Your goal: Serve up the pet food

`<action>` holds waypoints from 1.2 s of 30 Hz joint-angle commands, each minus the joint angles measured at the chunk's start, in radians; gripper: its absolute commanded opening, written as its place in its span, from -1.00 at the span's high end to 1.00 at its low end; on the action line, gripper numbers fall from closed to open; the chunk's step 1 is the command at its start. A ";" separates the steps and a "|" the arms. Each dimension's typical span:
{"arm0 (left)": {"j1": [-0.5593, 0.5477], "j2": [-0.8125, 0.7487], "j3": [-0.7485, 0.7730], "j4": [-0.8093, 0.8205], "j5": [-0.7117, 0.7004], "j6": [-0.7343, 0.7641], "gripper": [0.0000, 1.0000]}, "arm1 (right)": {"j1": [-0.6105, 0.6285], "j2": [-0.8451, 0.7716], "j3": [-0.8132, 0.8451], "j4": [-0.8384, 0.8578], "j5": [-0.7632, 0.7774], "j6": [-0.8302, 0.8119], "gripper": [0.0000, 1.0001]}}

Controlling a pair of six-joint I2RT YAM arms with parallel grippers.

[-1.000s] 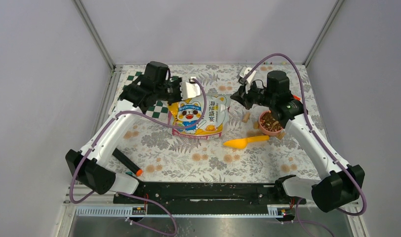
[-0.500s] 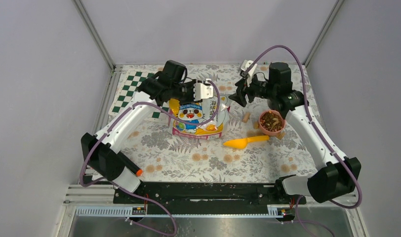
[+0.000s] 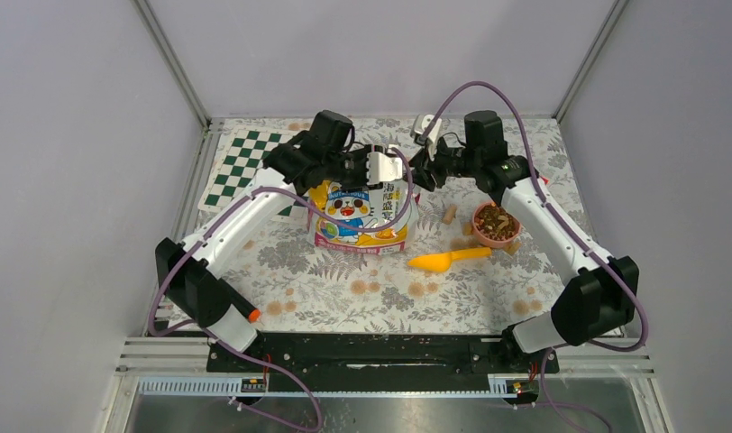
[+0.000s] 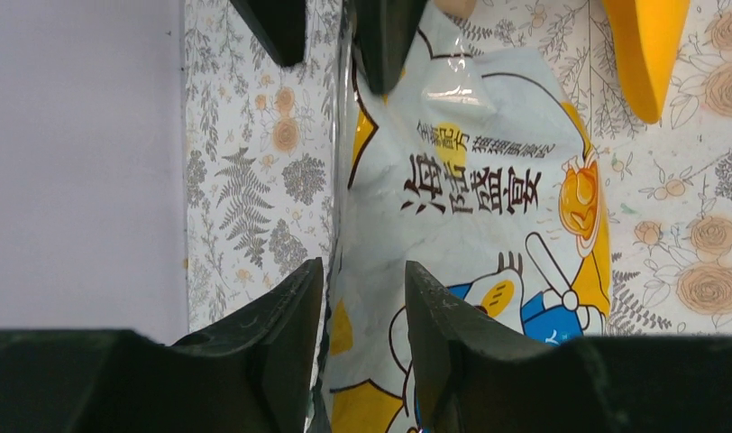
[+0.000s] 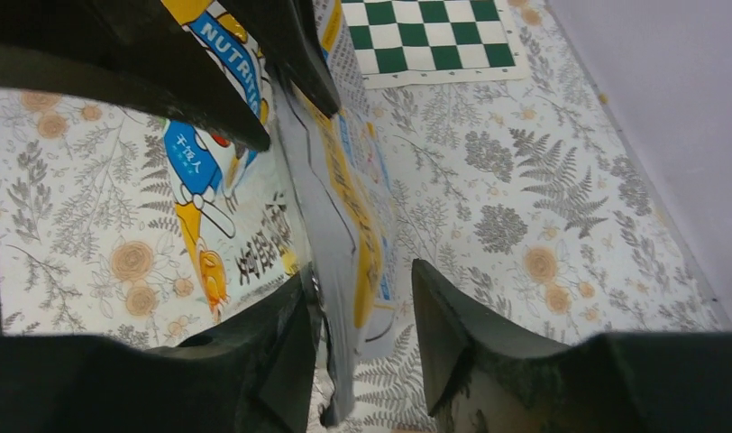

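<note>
The yellow pet food bag (image 3: 362, 216) with the cartoon cat stands at the middle of the table. Brown kibble (image 3: 494, 219) fills the pink bowl (image 3: 479, 231) to its right. My left gripper (image 3: 381, 168) is open at the bag's top left. In the left wrist view the bag's (image 4: 471, 198) top edge runs between the left gripper's (image 4: 362, 280) spread fingers. My right gripper (image 3: 417, 171) is open at the bag's top right. In the right wrist view the bag's (image 5: 344, 225) edge lies between the right gripper's (image 5: 362, 289) fingers, against the left one.
An orange scoop (image 3: 448, 260) lies in front of the bowl. Tan cork pieces (image 3: 449, 215) lie between bag and bowl. A green checked mat (image 3: 245, 167) is at the back left. A black marker's orange tip (image 3: 253, 316) shows by the left arm's base.
Both grippers have moved inward over the bag's top, the left one rightward and the right one leftward, and now face each other with the bag's edge between their fingers.
</note>
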 commanded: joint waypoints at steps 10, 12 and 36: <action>-0.041 0.055 0.051 0.142 -0.050 -0.026 0.40 | 0.036 -0.011 0.042 -0.009 -0.005 -0.020 1.00; -0.046 0.055 0.051 0.152 -0.040 -0.031 0.41 | 0.036 -0.025 0.039 -0.010 -0.008 -0.017 1.00; 0.164 -0.121 -0.056 -0.040 -0.340 0.054 1.00 | 0.016 -0.239 -0.142 0.268 0.644 0.278 1.00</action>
